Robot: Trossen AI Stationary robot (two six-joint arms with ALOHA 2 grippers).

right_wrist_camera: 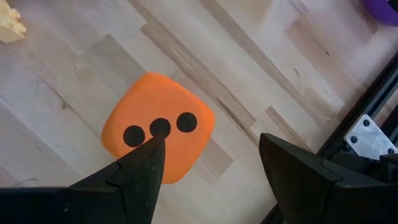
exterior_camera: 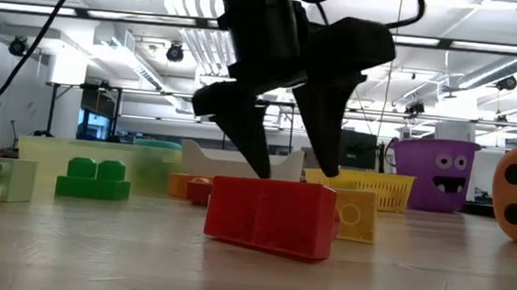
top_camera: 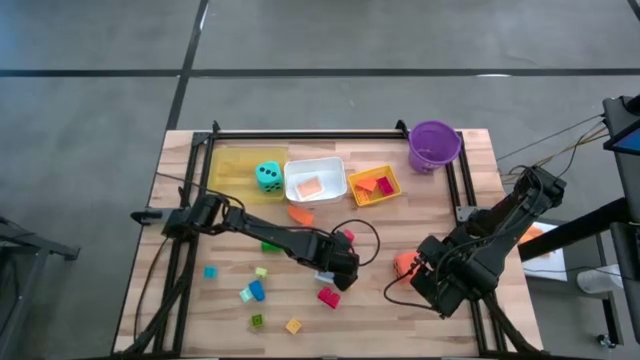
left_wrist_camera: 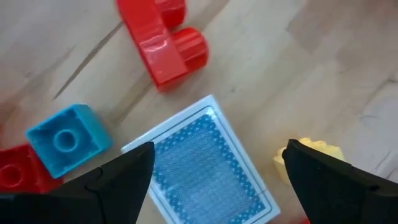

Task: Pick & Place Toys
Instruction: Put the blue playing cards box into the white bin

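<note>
Red block (exterior_camera: 271,217) sits close to the low camera, flat on the table (top_camera: 400,240), with a yellow block (exterior_camera: 357,216) touching its right end.

My left gripper (left_wrist_camera: 214,165) hangs just above a blue patterned card (left_wrist_camera: 205,165), fingers spread wide, nothing held. Card lies flat between the fingers. Around it in my left wrist view: a red two-stud block (left_wrist_camera: 163,38), a blue one-stud block (left_wrist_camera: 67,138), a bit of a yellow one (left_wrist_camera: 311,155).

My right gripper (right_wrist_camera: 211,162) is at the near right of the table, also parted with nothing gripped, over the orange die (right_wrist_camera: 158,127). Die rests on the wood, three-dot face up, not touched as far as I can tell.

Far side, left to right:
- yellow tray (top_camera: 225,172) with the teal die (top_camera: 268,176) at its right end
- white tray (top_camera: 335,170) holding an orange piece (top_camera: 309,186)
- small yellow basket (top_camera: 392,184) with orange and red pieces
- purple bucket (top_camera: 434,145)

Orange block (top_camera: 301,213) lies just near of the white tray. Loose blocks scattered near left: green (top_camera: 271,245), cyan (top_camera: 210,272), blue (top_camera: 257,290), yellow (top_camera: 293,325).
</note>
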